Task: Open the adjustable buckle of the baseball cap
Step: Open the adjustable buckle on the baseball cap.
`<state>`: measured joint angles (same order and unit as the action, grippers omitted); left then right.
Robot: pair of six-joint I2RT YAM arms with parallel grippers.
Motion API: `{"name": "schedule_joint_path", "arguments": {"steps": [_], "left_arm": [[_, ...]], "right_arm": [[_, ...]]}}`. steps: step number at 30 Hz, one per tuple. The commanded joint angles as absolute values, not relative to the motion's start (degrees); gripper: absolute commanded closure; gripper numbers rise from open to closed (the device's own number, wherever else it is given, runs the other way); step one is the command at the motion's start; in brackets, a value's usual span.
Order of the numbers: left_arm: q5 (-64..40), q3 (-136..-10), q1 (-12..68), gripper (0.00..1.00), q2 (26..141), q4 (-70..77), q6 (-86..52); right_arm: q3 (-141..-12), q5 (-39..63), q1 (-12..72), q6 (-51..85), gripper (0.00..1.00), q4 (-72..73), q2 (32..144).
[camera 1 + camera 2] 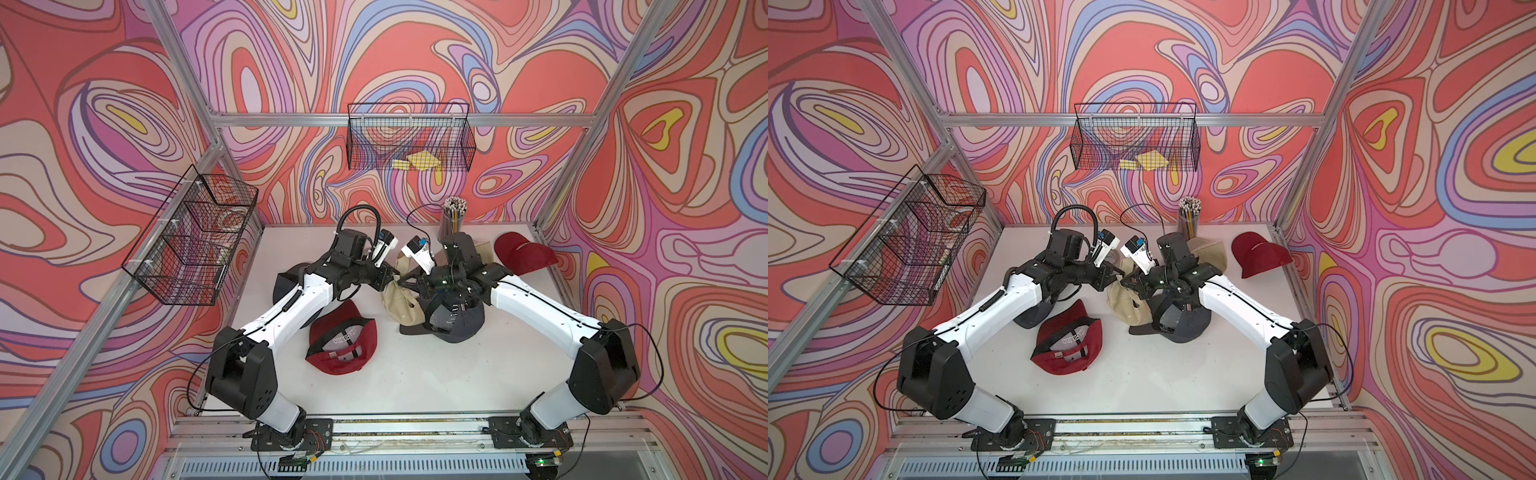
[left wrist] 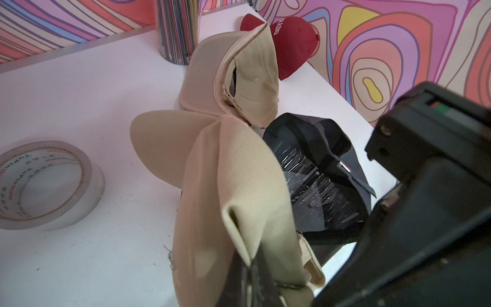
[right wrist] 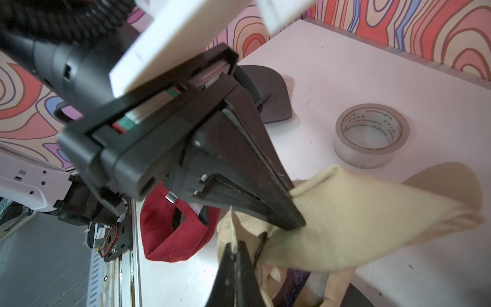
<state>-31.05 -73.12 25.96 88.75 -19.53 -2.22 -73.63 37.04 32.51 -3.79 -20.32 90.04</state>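
Buckle of beige cap (image 1: 401, 305) too small to see in both top views, dark cap (image 1: 284, 282) mostly under left arm (image 1: 291, 307), tape roll (image 2: 94, 183) and pencil cup (image 2: 176, 32) cut by edge of left wrist view.

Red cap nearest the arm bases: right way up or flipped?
Flipped: the red cap lies crown down, inner lining and back strap facing up in both top views.

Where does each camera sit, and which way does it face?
Top views: overhead, behind the robot, looking down at the table; left arm and right arm show.
Left wrist: on left arm, facing the beige cap; left gripper grips it.
Right wrist: on right arm, facing that cap; right gripper shows, left gripper too.
Shared: both wrist views show the tape roll.
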Motion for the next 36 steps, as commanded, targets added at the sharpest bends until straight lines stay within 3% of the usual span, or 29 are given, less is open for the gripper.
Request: {"name": "schedule_joint_path", "arguments": {"steps": [1, 12, 17, 18, 19, 20, 22, 23, 24, 36], "left_arm": [[-25.5, -75.8, 25.2, 1.0, 89.7, -17.6, -2.8], [-24.3, -76.6, 24.9, 1.0, 90.4, -19.1, -3.7], [-26.2, -77.1, 24.8, 1.0, 91.2, -19.0, -4.0], [-26.2, -77.1, 24.8, 1.0, 91.2, -19.0, -4.0], [-26.1, -77.1, 24.8, 1.0, 91.1, -19.0, -4.0], [-26.1, -77.0, 24.8, 1.0, 91.1, -19.0, -3.8], [-26.2, -77.0, 24.7, 1.0, 90.9, -19.0, -3.6], [-26.4, -77.0, 24.7, 1.0, 90.9, -19.0, -3.5], [-26.5, -77.1, 24.6, 1.0, 90.9, -19.0, -3.5], [-28.8, -77.3, 24.5, 1.0, 91.0, -19.2, -3.2]], "right_arm": [[-74.9, 44.6, 33.9, -6.2, 1.0, -25.6, 89.8], [-75.0, 45.1, 34.2, -9.0, 1.0, -29.3, 89.8], [-74.6, 40.6, 34.1, -6.2, 1.0, -26.1, 89.4], [-74.5, 38.7, 34.2, -5.5, 0.89, -25.2, 89.1], [-74.4, 36.2, 34.1, -4.1, 0.65, -24.2, 88.8], [-74.5, 32.0, 34.1, -2.7, 0.51, -23.6, 88.3], [-75.2, 25.9, 33.9, -1.4, 0.31, -24.6, 87.6], [-74.9, 24.1, 33.7, -0.9, 0.13, -24.6, 87.0], [-74.4, 23.3, 33.5, -0.4, 0.02, -24.2, 86.4], [-67.9, 22.9, 32.0, 1.9, 0.02, -18.8, 83.5]]}}
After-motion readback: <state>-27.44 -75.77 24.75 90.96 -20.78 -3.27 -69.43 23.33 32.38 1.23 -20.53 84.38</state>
